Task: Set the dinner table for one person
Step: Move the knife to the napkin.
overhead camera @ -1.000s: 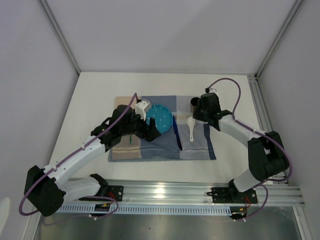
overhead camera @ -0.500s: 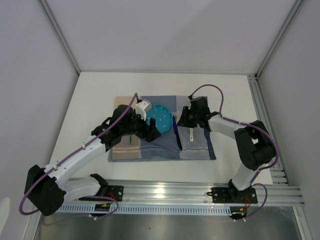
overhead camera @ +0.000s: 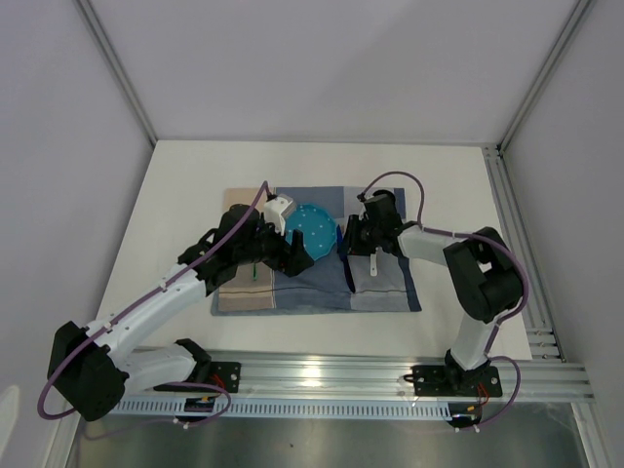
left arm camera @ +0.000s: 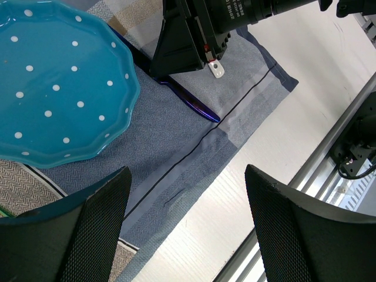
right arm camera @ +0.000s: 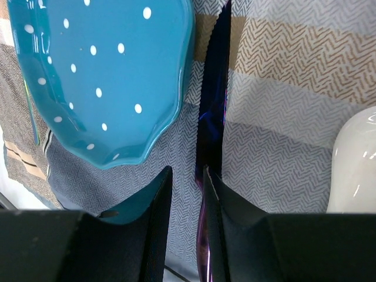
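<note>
— White matte top, the dinner table (overhead camera: 185, 195): where does it sit against the fingers?
— Beneath both pairs, with the checked placemat (left arm camera: 176, 135) lying between. Left gripper (left arm camera: 187, 171): fingers spread wide, nothing in them. Bare table shows just past the cloth's edge, ahead of the gap and beside one finger.
— Right gripper (right arm camera: 185, 173)?
— Low over the cloth. Its fingers stand close together with a slim gap between. The dark purple knife (right arm camera: 214, 88) lies straight ahead and runs down along the inner face of the finger nearer the white spoon (right arm camera: 358, 164). Pinched or merely alongside, I cannot tell.
— And the other side?
— The teal dotted plate (right arm camera: 106, 76) lies just ahead of the other finger, its rim close beside the knife.
</note>
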